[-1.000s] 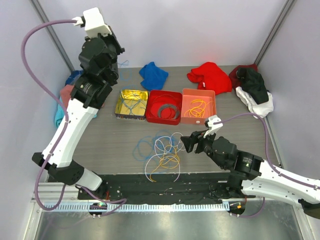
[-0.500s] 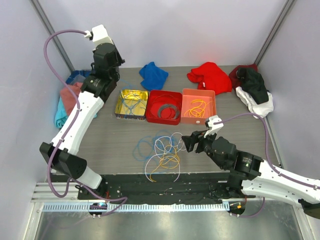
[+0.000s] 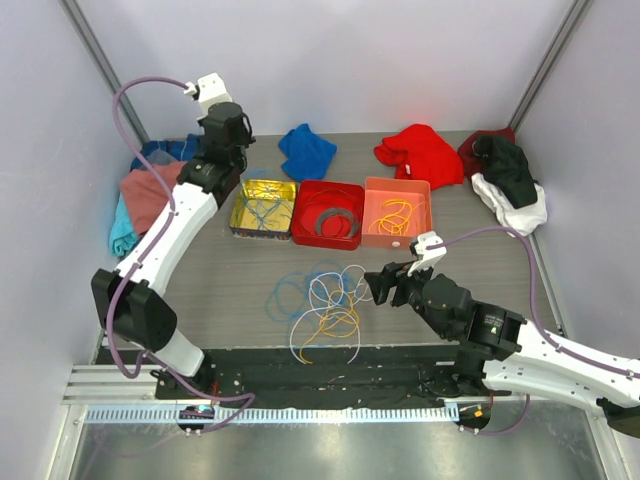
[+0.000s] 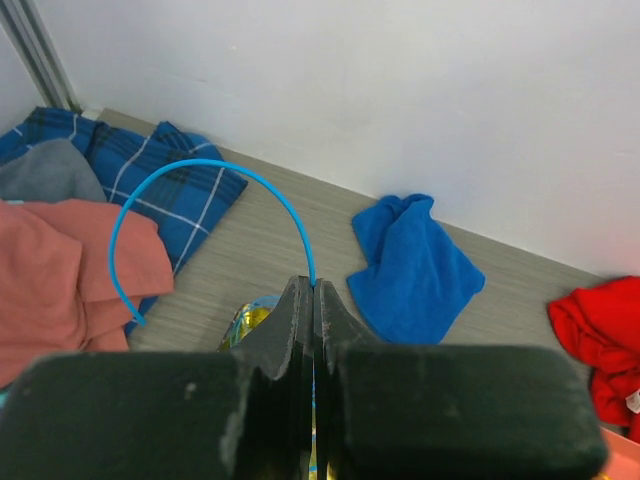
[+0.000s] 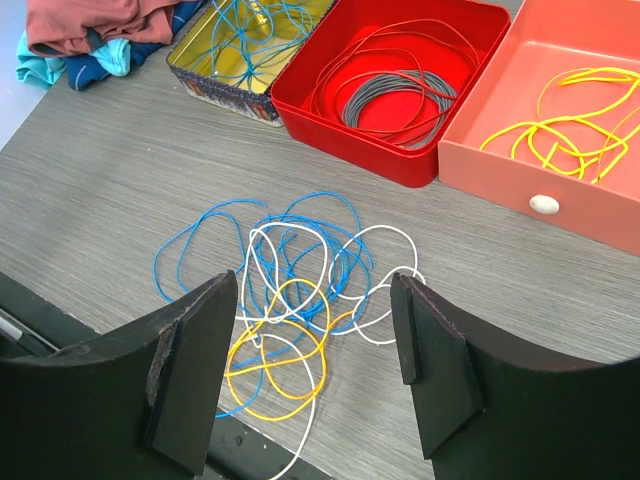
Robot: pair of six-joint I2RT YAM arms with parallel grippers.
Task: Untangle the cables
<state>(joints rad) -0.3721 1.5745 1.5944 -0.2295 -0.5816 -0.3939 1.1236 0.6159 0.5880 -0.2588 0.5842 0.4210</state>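
Note:
A tangle of blue, white and orange cables [image 3: 325, 300] lies on the table near the front edge; it also shows in the right wrist view [image 5: 290, 290]. My right gripper [image 3: 375, 285] is open and empty, its jaws wide apart just above and right of the tangle [image 5: 315, 330]. My left gripper [image 3: 240, 147] is raised behind the gold tin [image 3: 240, 222]. It is shut [image 4: 312, 290] on a thin blue cable [image 4: 200, 165] that arcs up and to the left from the fingertips. The tin holds more blue cable [image 5: 245, 30].
A red tray [image 3: 300, 232] holds a flat grey ring and a red cable. A salmon tray [image 3: 428, 200] holds yellow cables [image 5: 570, 110]. Cloths lie at the back: blue [image 3: 306, 150], red [image 3: 420, 152], black and white [image 3: 510, 180], and a pile at left [image 3: 145, 195].
My left arm has swung lower and to the right, toward the back of the gold tin, still holding the blue cable. The right arm and the tangle have not moved.

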